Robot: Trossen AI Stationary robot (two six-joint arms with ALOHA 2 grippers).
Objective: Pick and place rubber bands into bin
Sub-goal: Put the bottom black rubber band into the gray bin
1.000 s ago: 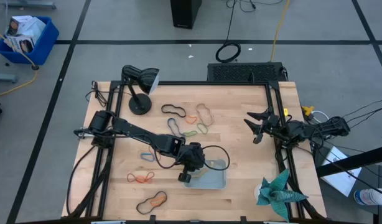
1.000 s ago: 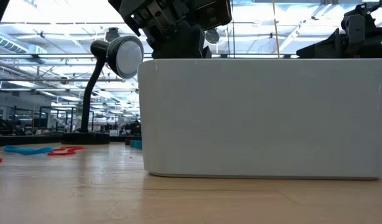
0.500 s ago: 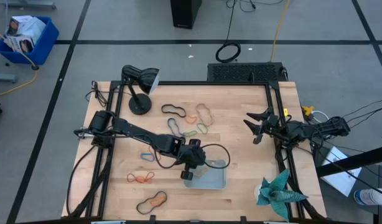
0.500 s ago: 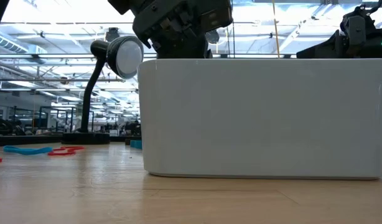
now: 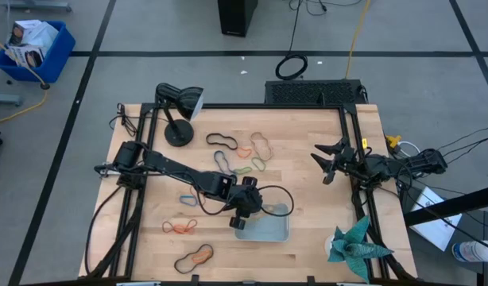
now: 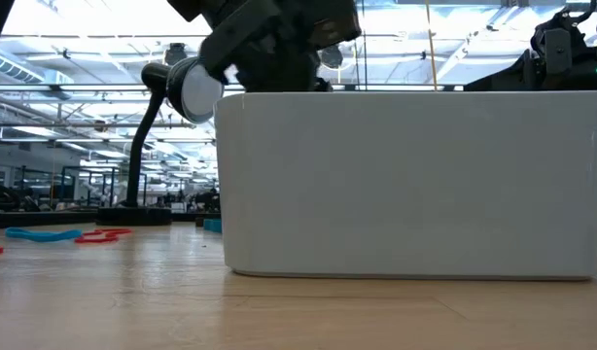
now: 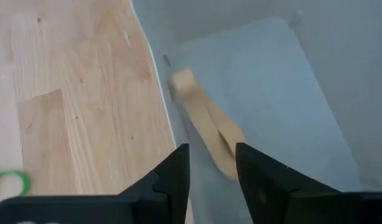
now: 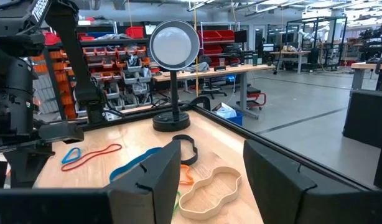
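The bin (image 5: 269,230) is a pale shallow tray near the table's front middle; in the low view its wall (image 6: 415,185) fills the middle and right of the picture. My left gripper (image 5: 241,224) hangs over the bin's left end, slanting down, and is open (image 7: 213,155). A tan rubber band (image 7: 206,121) lies inside the bin, just below and beyond the fingertips. More rubber bands lie flat on the wood: black (image 5: 221,141), orange (image 5: 244,150), tan (image 5: 262,144), green (image 5: 249,168), blue (image 5: 188,199), red (image 5: 180,227). My right gripper (image 5: 327,159) waits open at the table's right edge.
A black desk lamp (image 5: 176,111) stands at the far left corner. A black cable loop (image 5: 277,197) arches beside the left wrist over the bin's far edge. A teal plant sits at the near right corner. Bare wood lies between the bin and my right gripper.
My left gripper has stayed over the bin's left end and has turned a little about its wrist.
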